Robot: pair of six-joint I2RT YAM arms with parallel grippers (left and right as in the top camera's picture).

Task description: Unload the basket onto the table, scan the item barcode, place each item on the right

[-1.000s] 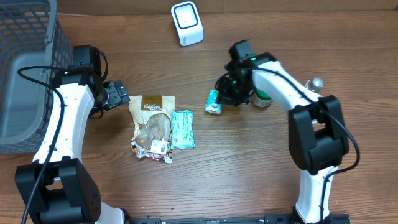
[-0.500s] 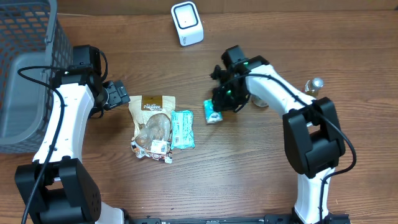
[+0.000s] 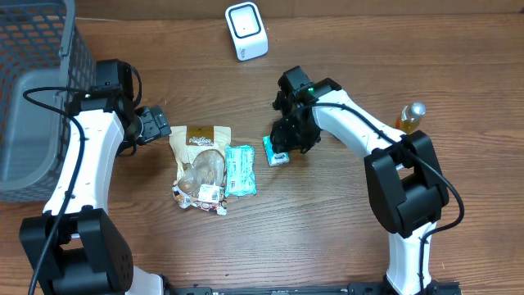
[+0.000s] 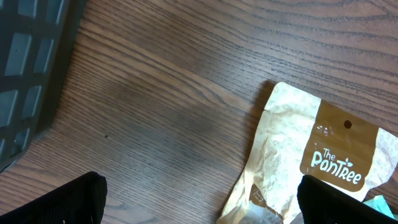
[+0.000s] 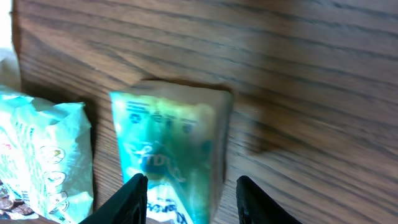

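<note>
Wood-grain tabletop is recorded from overhead. A white scanner is set at top centre, and a grey basket fills the upper left. The small teal pack, the item to scan, is laid just right of centre, with the right gripper lowered over it. A brown pouch and a larger teal packet are laid touching, left of centre. The left gripper is held just beside the pouch's upper left corner. A bottle is stood at right.

Left wrist: dark fingers are spread wide at the lower corners, with nothing between them. The pouch is seen at lower right.

Right wrist: fingertips are parted either side of the pack's lower end. The pack is rested on the wood, with the larger packet at the left edge.
</note>
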